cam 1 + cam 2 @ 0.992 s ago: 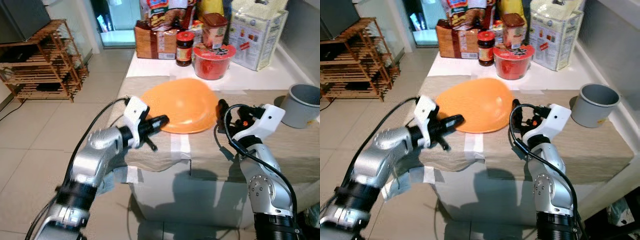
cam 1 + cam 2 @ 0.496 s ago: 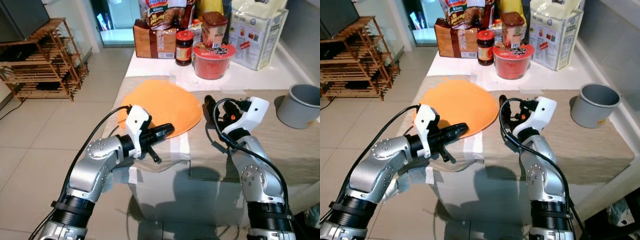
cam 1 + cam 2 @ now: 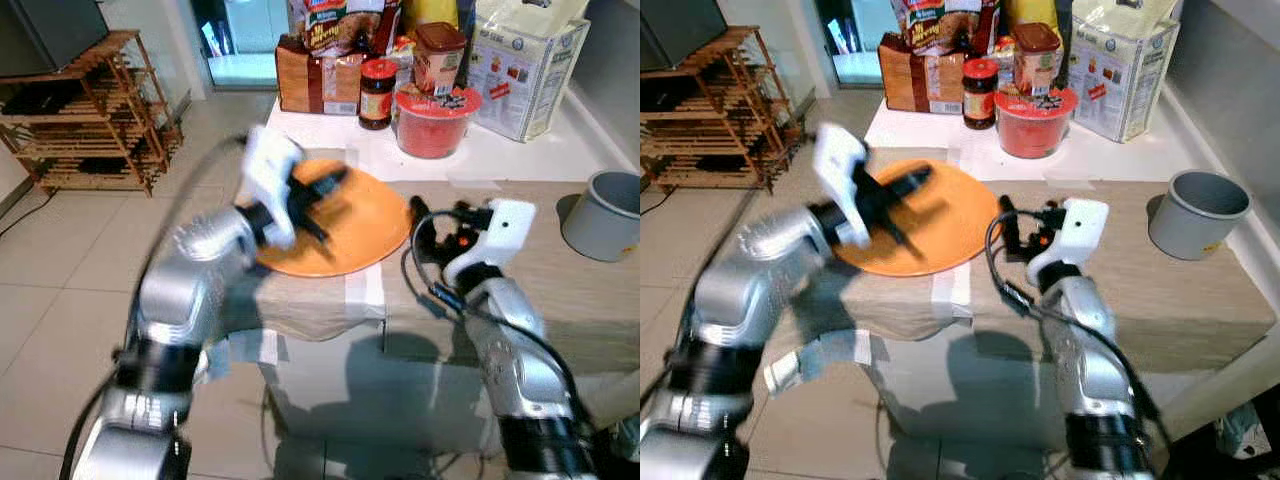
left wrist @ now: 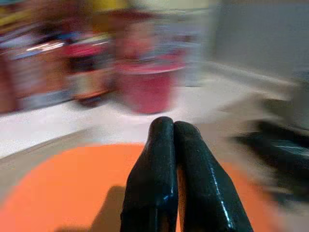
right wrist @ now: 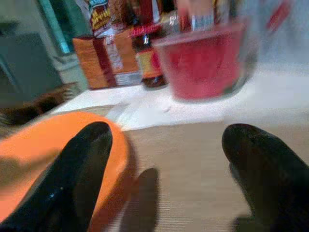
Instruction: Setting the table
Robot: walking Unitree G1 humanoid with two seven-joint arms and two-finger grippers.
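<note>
Orange plate (image 3: pixel 345 228) is now laid flat on the cloth-covered table (image 3: pixel 560 290), freed by both arms. Left gripper (image 3: pixel 322 187), fingers pressed together, has been lifted above the plate; right gripper (image 3: pixel 418 214), spread wide, is parked just beside its rim, so placement looks done

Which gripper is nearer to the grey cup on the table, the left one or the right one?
Right. The right gripper is at the orange plate's near edge, on the side toward the grey cup. The left gripper hovers over the plate, farther away.
</note>
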